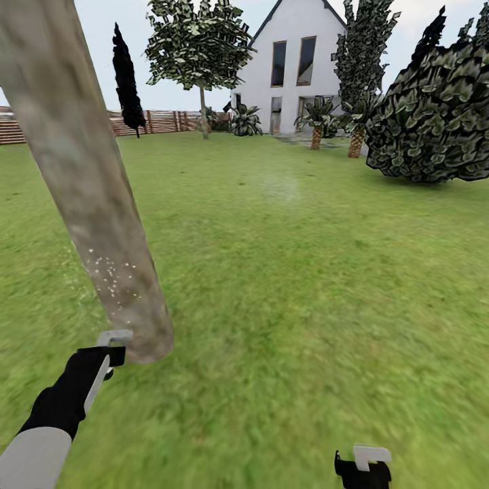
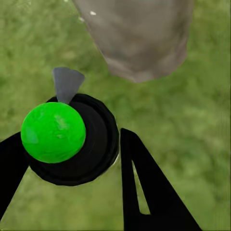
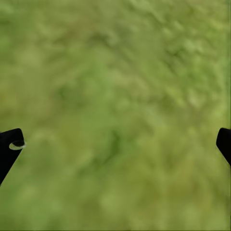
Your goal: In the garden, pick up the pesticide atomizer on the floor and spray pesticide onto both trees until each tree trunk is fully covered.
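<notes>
The left arm is reaching forward low over the lawn [image 1: 285,285], its gripper [image 2: 72,159] clamping the atomizer [image 2: 67,139] just beside the trunk [image 1: 88,204]. The right gripper [image 3: 115,144] is hanging spread wide above grass.

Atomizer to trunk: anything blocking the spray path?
Nothing visible. The pesticide atomizer, held in the left gripper, sits right beside the tree trunk, with bare lawn between them. White specks already dot the trunk's lower part.

Left arm [image 1: 47,428]: white forearm, black wrist; black fingers [image 2: 149,192], pale grey tips.
</notes>
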### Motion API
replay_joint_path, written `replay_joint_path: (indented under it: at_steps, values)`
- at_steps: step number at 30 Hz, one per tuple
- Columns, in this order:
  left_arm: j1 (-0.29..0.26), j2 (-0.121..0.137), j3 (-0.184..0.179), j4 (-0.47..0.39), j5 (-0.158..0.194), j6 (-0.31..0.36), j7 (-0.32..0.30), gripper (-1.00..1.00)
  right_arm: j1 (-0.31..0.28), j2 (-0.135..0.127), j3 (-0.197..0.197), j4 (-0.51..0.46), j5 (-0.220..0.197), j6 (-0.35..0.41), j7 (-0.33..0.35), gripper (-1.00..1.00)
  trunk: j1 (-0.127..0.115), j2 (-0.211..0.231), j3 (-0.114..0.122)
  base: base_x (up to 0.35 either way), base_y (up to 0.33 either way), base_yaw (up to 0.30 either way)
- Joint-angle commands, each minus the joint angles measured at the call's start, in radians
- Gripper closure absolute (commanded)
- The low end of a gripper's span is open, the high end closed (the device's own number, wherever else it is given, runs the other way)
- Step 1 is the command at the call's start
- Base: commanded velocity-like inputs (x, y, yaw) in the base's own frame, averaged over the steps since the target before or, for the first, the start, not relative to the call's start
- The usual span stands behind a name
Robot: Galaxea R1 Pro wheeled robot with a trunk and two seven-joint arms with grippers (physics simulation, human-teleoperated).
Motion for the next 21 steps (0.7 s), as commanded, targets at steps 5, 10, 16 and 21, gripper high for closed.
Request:
replay_joint_path:
  at_steps: [5, 10, 16, 21]
  values:
    - [0.000, -0.002, 0.010, 0.000, 0.009, -0.002, 0.004, 1.00, 0.000, 0.001, 0.000, -0.001, -0.001, 0.001, 0.000, -1.00, 0.000, 0.000, 0.000, 0.211, -0.198, 0.000]
    - [0.000, -0.006, 0.009, -0.001, 0.011, -0.002, 0.002, 1.00, 0.000, 0.002, 0.000, -0.001, -0.001, 0.001, 0.000, -1.00, 0.000, 0.000, 0.000, 0.014, -0.270, 0.123]
    - [0.000, -0.003, 0.011, -0.009, 0.006, -0.002, 0.002, 1.00, 0.000, 0.002, 0.000, -0.001, -0.001, 0.001, 0.000, -1.00, 0.000, 0.000, 0.000, 0.000, -0.274, 0.275]
    - [0.000, -0.005, 0.008, -0.003, 0.005, -0.002, 0.009, 1.00, 0.000, 0.002, 0.000, 0.000, -0.001, 0.001, 0.000, -1.00, 0.000, 0.000, 0.000, 0.069, -0.274, 0.278]
